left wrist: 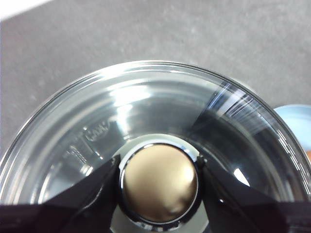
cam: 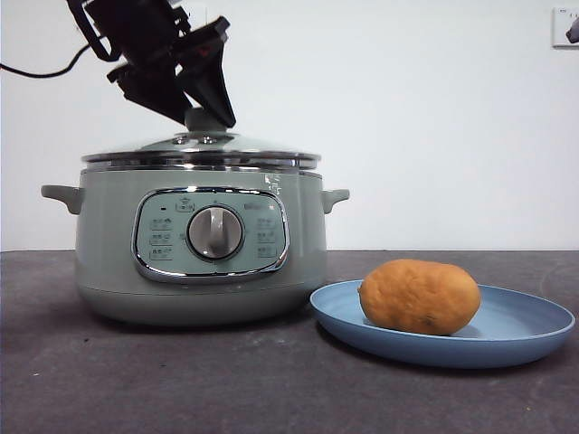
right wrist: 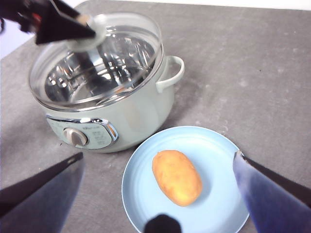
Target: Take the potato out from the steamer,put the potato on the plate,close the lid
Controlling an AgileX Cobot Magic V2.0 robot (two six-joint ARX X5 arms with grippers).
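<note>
The clear glass lid [cam: 244,149] [right wrist: 126,53] is held just above the sage-green steamer [cam: 109,244] [right wrist: 141,116]. My left gripper [cam: 204,113] [left wrist: 159,180] [right wrist: 80,26] comes down from above at a tilt. Its jaws press both sides of the lid's knob [left wrist: 159,194]. The orange-brown potato [cam: 421,297] [right wrist: 176,177] lies on the light-blue plate [cam: 525,330] [right wrist: 218,150] just right of the steamer. My right gripper [right wrist: 158,155] hovers open high above the plate, holding nothing. In the front view it shows only as a black tip [cam: 573,32] at the top right corner.
The steamer's control panel and grey dial [cam: 215,233] face the front camera. Its right handle [cam: 336,197] points toward the plate. Dark grey tabletop [cam: 181,380] extends in front of both, with a white wall behind.
</note>
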